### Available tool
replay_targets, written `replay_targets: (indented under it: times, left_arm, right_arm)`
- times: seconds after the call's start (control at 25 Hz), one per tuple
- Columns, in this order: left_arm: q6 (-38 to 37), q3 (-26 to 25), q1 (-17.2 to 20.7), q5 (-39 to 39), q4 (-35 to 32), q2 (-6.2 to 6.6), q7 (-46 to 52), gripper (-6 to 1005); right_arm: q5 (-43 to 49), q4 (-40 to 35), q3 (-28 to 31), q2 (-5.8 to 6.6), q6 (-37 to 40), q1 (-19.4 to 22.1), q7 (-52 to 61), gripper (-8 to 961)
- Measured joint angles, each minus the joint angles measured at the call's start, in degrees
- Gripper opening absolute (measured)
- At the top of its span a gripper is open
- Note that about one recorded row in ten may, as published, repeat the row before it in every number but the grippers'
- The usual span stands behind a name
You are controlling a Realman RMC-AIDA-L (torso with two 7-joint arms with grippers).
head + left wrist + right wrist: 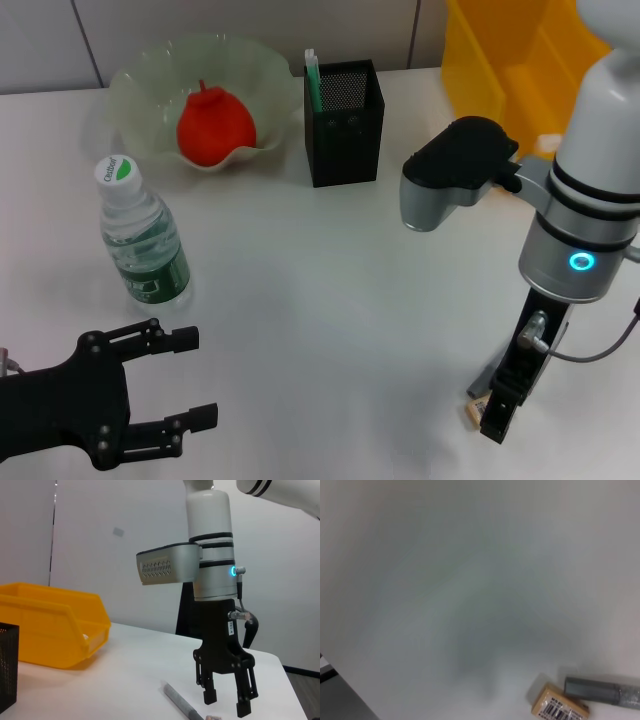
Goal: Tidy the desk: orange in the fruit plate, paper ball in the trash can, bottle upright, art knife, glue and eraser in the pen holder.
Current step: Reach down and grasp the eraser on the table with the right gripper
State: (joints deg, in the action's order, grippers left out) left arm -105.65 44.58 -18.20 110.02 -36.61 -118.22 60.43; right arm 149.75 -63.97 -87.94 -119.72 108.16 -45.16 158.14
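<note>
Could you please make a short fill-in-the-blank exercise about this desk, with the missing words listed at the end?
1. The red-orange lumpy orange lies inside the pale green scalloped ____.
2. The small clear plastic bottle with the dark green label stands ____ on the white table.
3. The right gripper hangs with its fingers ____, just above the small beige eraser.
4. Next to the eraser lies a ____ stick-shaped tool.

Missing words: fruit plate; upright; open; grey
</note>
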Motion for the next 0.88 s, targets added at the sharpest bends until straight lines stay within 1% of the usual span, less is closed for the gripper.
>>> replay_targets:
  times: [0.88]
  left_arm:
    - [-0.2,-0.1,0.5,-0.1,0.0,0.0,-0.1,785]
  right_arm:
    - [-0.7,-0.4,-6.1,0.01,-3.0,-0.1,1.2,737]
